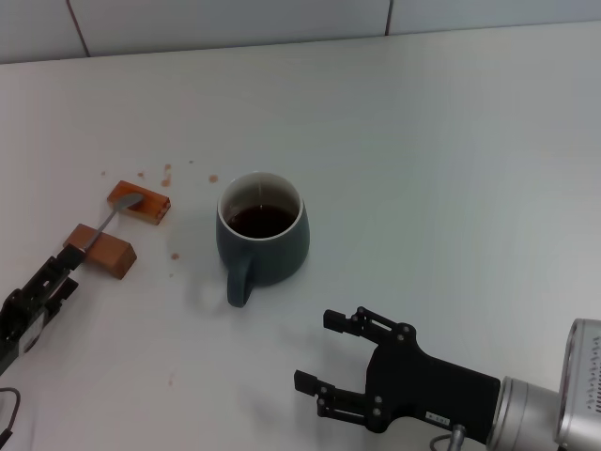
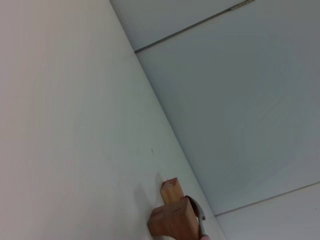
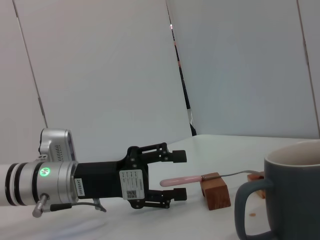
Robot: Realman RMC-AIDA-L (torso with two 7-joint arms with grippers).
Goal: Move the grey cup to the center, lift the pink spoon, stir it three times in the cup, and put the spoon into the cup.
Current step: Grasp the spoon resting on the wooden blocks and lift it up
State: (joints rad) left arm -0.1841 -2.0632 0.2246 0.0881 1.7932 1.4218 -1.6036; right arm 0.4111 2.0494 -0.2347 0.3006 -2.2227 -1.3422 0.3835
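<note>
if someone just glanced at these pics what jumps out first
The grey cup with dark liquid sits mid-table, its handle toward the robot. To its left, the pink spoon lies bridged across two brown blocks, with small brown spots on the table around them. The left claw is open around the spoon's handle end, while the right claw hovers open near the robot, right of the cup's handle.

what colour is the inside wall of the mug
White, above dark brown liquid; the grey cup shows this best in the head view.
</note>
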